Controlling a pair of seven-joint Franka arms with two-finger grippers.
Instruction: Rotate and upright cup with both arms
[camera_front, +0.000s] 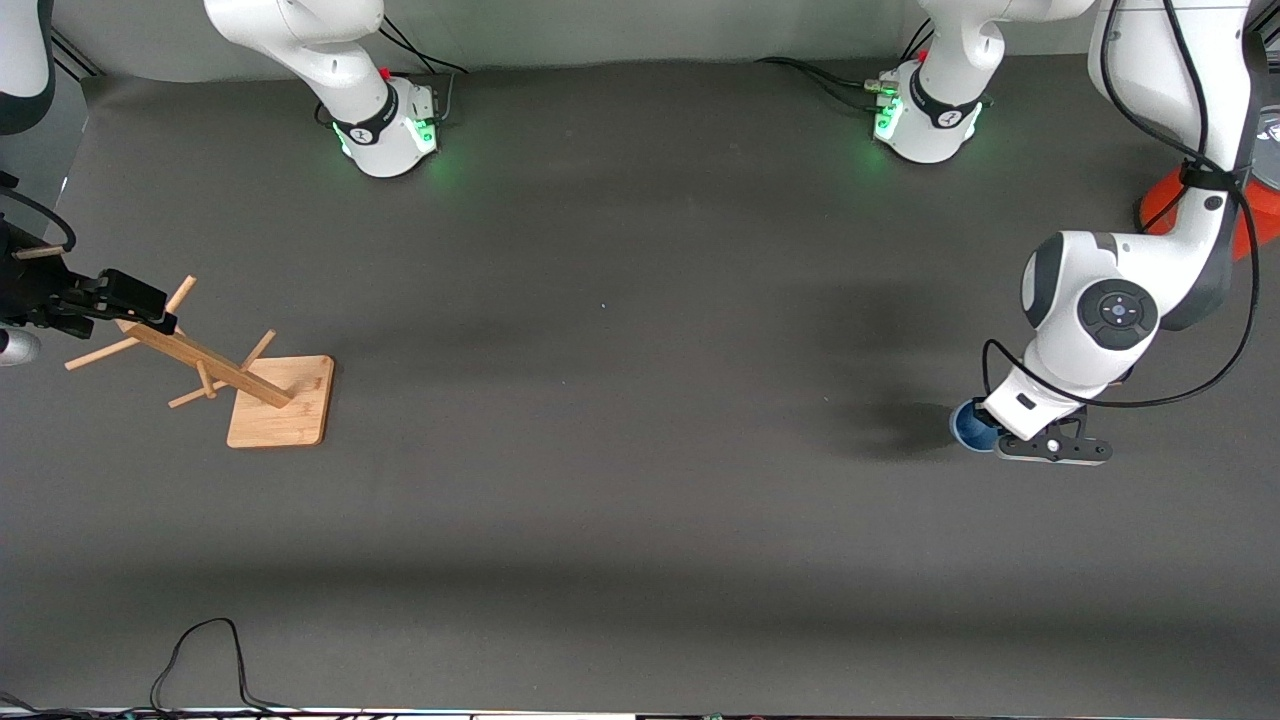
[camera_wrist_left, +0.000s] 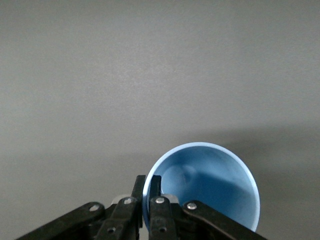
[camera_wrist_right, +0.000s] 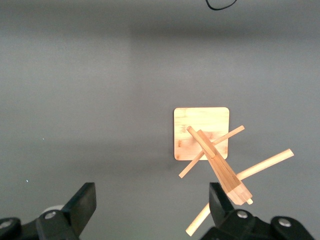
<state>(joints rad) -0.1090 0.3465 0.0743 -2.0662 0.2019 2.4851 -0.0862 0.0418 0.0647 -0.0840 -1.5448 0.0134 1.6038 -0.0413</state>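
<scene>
The pale-blue cup (camera_front: 968, 424) is at the left arm's end of the table, its darker blue inside showing; most of it is hidden under the left arm's hand. My left gripper (camera_front: 1003, 438) is shut on the cup's rim. In the left wrist view one finger (camera_wrist_left: 155, 186) is inside the cup (camera_wrist_left: 210, 186) and the other is outside, pinching the wall at the left gripper (camera_wrist_left: 148, 187). I cannot tell whether the cup rests on the table. My right gripper (camera_front: 140, 300) hangs open over the wooden rack, with nothing between its fingers (camera_wrist_right: 152, 205).
A wooden peg rack (camera_front: 205, 362) on a square base (camera_front: 285, 402) stands at the right arm's end of the table, also in the right wrist view (camera_wrist_right: 212, 150). An orange can (camera_front: 1165, 208) stands partly hidden by the left arm. A black cable (camera_front: 200, 655) lies near the front edge.
</scene>
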